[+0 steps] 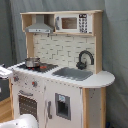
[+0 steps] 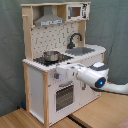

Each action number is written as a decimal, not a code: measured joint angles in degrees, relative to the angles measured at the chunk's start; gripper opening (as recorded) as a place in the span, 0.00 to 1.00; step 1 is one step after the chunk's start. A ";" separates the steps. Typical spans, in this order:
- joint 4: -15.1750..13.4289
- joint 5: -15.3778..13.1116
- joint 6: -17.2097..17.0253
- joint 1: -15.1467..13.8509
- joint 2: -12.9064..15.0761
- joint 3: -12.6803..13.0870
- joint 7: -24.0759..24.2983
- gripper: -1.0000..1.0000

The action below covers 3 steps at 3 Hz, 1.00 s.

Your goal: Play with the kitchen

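1. White panels and pale wood make up the kitchen, which stands upright on a wooden tabletop against a grey curtain and fills most of both exterior views. It looks stiff and boxy, too big to lift, so I judge play here means working its small moving parts rather than shifting the whole unit.
2. Robot arm, white with a blue light, reaches in from the second exterior view's right, across the front of the cabinet just under the counter edge.
3. Oven door sits below the arm, shut, with a bar handle along its top; that handle looks the firmest place to take hold, and the door should swing on a hinge.
4. Sink and black faucet lie on the counter, well apart from the arm.
5. Steel pot rests on the stove; it looks light and easy to knock if the arm rises past the counter lip.
6. Gripper is at the knob panel on the cabinet front, beside the corner post; I cannot tell how far it is open or whether it has hold of anything.
7. Knobs are small, probably turning parts that want a gentle pinch.
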 joint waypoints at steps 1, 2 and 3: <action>0.14 5.17 -1.68 -0.42 0.82 -3.47 0.00 1.00; 1.63 10.75 -3.63 -1.07 1.94 -5.90 0.10 1.00; 4.63 15.16 -6.47 -2.32 3.17 -6.60 0.70 1.00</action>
